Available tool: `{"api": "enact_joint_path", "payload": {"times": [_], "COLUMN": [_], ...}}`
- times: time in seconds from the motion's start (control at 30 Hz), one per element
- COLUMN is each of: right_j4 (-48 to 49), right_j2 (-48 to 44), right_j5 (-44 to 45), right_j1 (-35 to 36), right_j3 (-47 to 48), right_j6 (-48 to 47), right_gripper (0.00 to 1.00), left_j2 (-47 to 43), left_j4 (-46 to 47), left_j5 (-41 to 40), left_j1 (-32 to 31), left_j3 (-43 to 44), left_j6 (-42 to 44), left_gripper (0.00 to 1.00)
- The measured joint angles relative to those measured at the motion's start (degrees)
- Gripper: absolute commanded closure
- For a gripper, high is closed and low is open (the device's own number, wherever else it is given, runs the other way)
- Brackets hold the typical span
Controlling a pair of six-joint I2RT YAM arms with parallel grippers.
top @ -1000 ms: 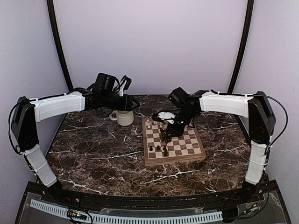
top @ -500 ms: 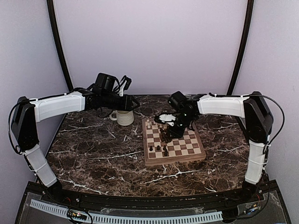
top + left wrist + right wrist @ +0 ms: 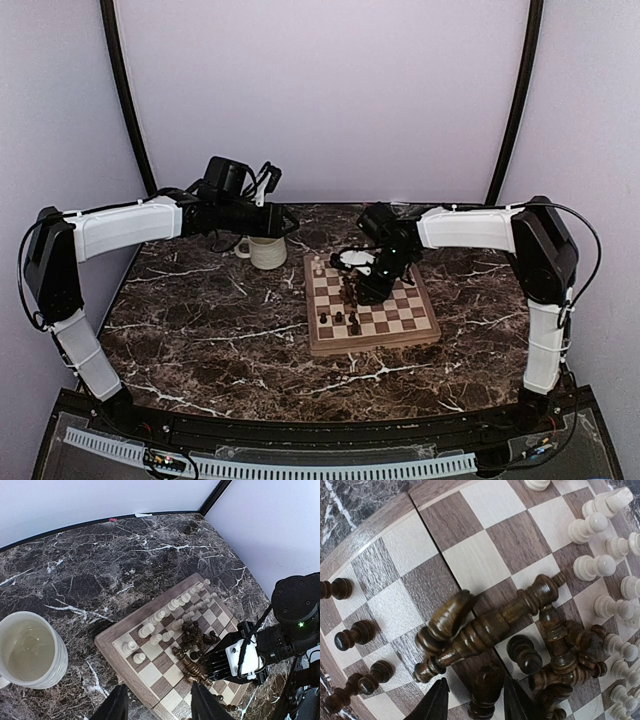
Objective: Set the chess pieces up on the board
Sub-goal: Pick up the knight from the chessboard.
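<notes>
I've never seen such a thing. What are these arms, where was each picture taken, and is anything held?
These are two robot arms bolted to a marble table, each ending in a two-fingered pincer. The wide picture comes from a fixed camera above and behind them; the other two come from a camera on each wrist. On the table stand a cream mug and a small chessboard. White pieces stand in rows at its far edge, a few dark pawns near its front, and more dark pieces lie heaped in the middle. The right pincer hangs open just over that heap; the left pincer hovers open by the mug. Neither looks to be holding anything.
</notes>
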Motion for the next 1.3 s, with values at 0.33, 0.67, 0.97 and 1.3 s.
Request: {"api": "enact_joint_path", "payload": {"times": [0.33, 0.67, 0.97, 1.3], "right_j4": [-1.09, -0.17, -0.81, -5.99], "right_j2": [0.28, -0.04, -2.01, -7.26], "right_j5": [0.22, 0.17, -0.79, -14.78], "right_j1": [-0.35, -1.07, -1.9, -4.33], "right_j3": [0.0, -1.2, -2.51, 1.6], "right_j6": [0.17, -0.22, -0.79, -1.44], "right_gripper": [0.62, 0.82, 0.87, 0.88], "left_j2": [0.15, 0.94, 1.31, 3.72], "left_j4": [-0.02, 0.0, 0.04, 4.2], "left_j5": [0.17, 0.96, 1.88, 8.26], "left_j1": [-0.02, -0.02, 0.0, 0.0], "left_j3": [0.0, 0.0, 0.02, -1.07], "left_j6": [0.0, -0.02, -0.5, -1.7], "left_gripper": [0.55, 0.55, 0.55, 0.59]}}
